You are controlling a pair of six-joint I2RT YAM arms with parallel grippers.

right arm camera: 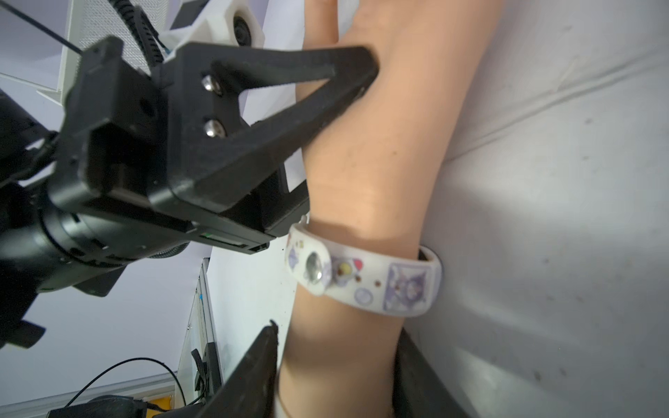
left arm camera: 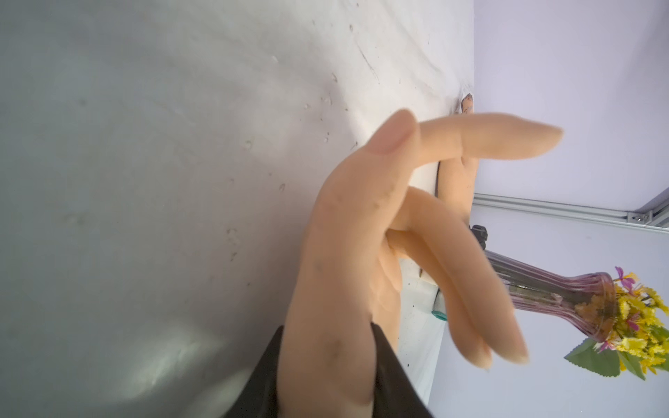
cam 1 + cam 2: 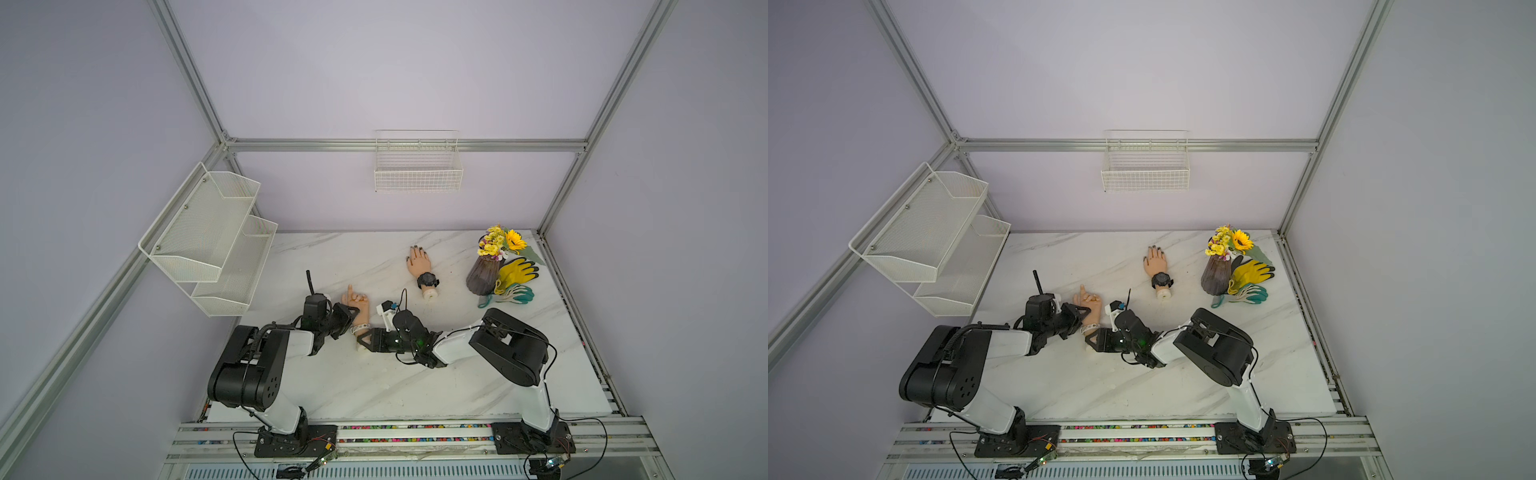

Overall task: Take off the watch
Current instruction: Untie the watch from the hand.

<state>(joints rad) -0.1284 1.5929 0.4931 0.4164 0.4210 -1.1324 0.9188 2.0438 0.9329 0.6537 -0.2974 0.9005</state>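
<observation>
Bracing step, seemingly: left pincer (image 3: 349,318) clamps the mannequin hand (image 1: 380,144) finger-side of the watch (image 1: 365,280) on its wrist. The right pincer (image 1: 338,362) straddles forearm-side of the watch, grip I cannot tell. Next calls for prising its stud (image 1: 314,269).

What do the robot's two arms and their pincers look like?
The left arm and right arm alternate white shells with chunky black joint housings and stand on black base plates. Thin black cables loop along them. The left gripper and right gripper are black; their fingers are hollow triangles fixed by silver screws.
</observation>
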